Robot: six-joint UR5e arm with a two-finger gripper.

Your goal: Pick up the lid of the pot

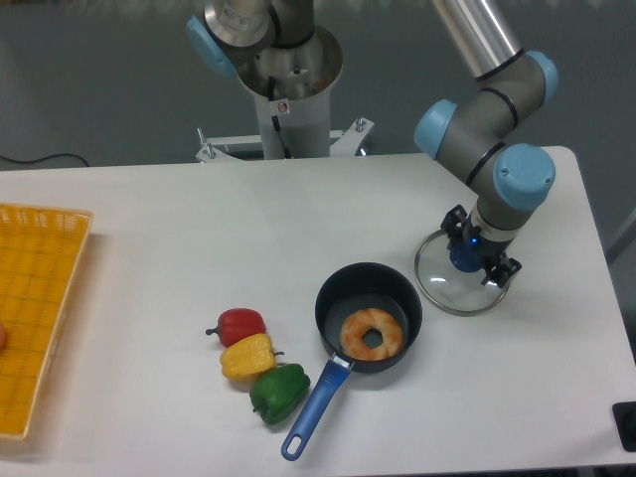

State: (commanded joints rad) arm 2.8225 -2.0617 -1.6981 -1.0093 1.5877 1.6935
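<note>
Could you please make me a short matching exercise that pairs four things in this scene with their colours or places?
1. Pot lid
2. Doughnut
3. Pan handle
4. Bin

A. blue
B. orange-yellow, at the picture's left edge
C. inside the black pan
D. beneath the gripper

Pairs: 1-D, 2-C, 3-A, 4-B
</note>
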